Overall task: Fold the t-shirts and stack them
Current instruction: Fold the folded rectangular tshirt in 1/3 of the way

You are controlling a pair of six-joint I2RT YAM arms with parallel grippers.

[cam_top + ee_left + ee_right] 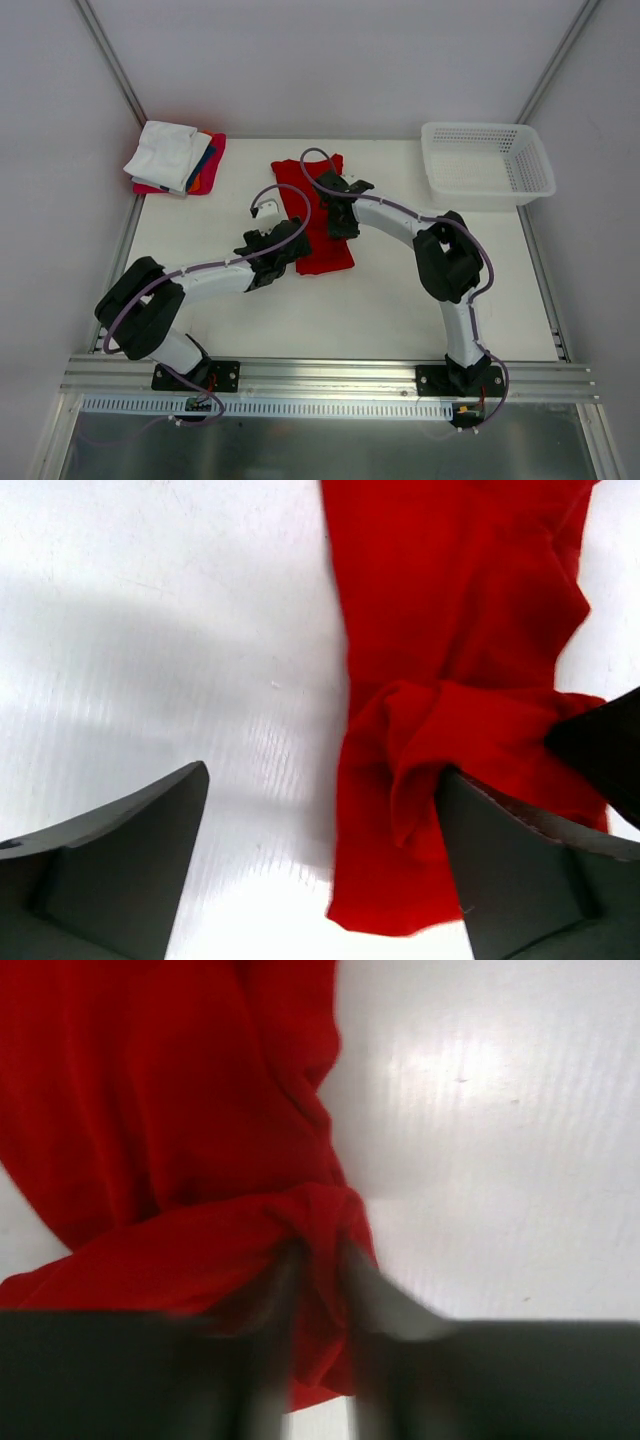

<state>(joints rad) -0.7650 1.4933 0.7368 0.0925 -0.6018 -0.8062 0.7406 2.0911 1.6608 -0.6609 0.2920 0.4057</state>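
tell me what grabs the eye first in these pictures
The bright red t-shirt lies in a long strip mid-table with both arms bent over it. The left gripper stands open at its edge, and the right gripper is opening over a bunched fold. Next come the stack of folded shirts at the far left corner and the white basket at the far right.

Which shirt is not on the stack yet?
The bright red shirt, lying alone mid-table; the others sit piled in the far left corner, white on top.

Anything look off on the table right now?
The red t-shirt mid-table lies in a long strip, with a fold bunched up. The white shirt topping the far-left stack sits askew, overhanging it.
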